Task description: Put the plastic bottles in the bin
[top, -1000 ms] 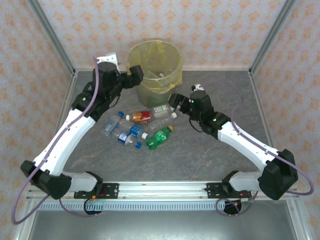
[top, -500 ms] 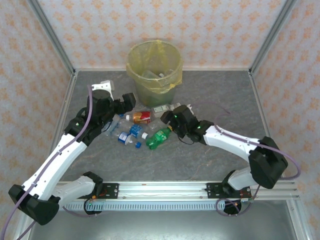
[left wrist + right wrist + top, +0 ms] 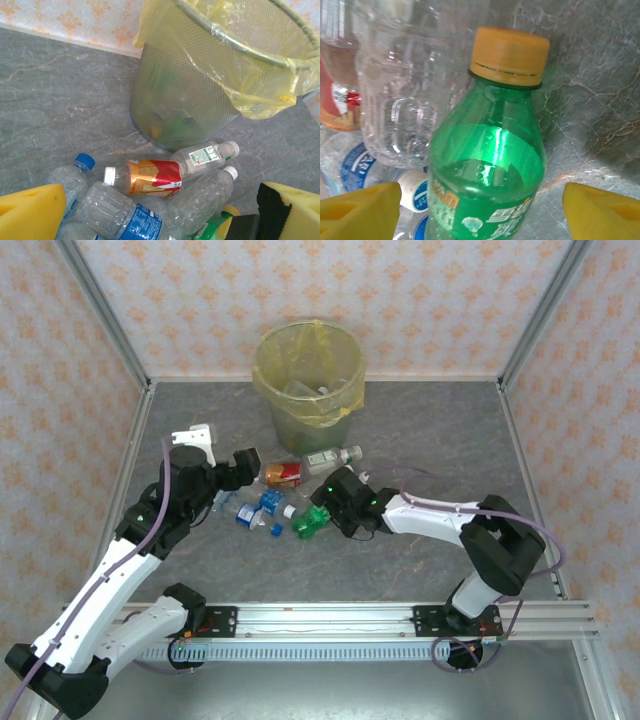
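Note:
Several plastic bottles lie in a pile in front of the bin, which has a yellow liner. My right gripper is open and low over the green bottle with an orange cap. Its yellow fingertips straddle the bottle's body with a gap on each side. My left gripper is open at the pile's left edge, holding nothing. Ahead of it lie a red-orange labelled bottle, a white-labelled clear bottle, a plain clear bottle and a blue-labelled bottle.
The bin's mesh wall stands just beyond the pile, with a few bottles inside it. A blue-capped bottle lies at the pile's left. Metal frame posts and patterned walls enclose the grey table.
My left arm has come away from the bin's rim, down and toward me, to the pile's left side. My right gripper has swung left and down onto the green bottle, its jaws narrowing slightly.

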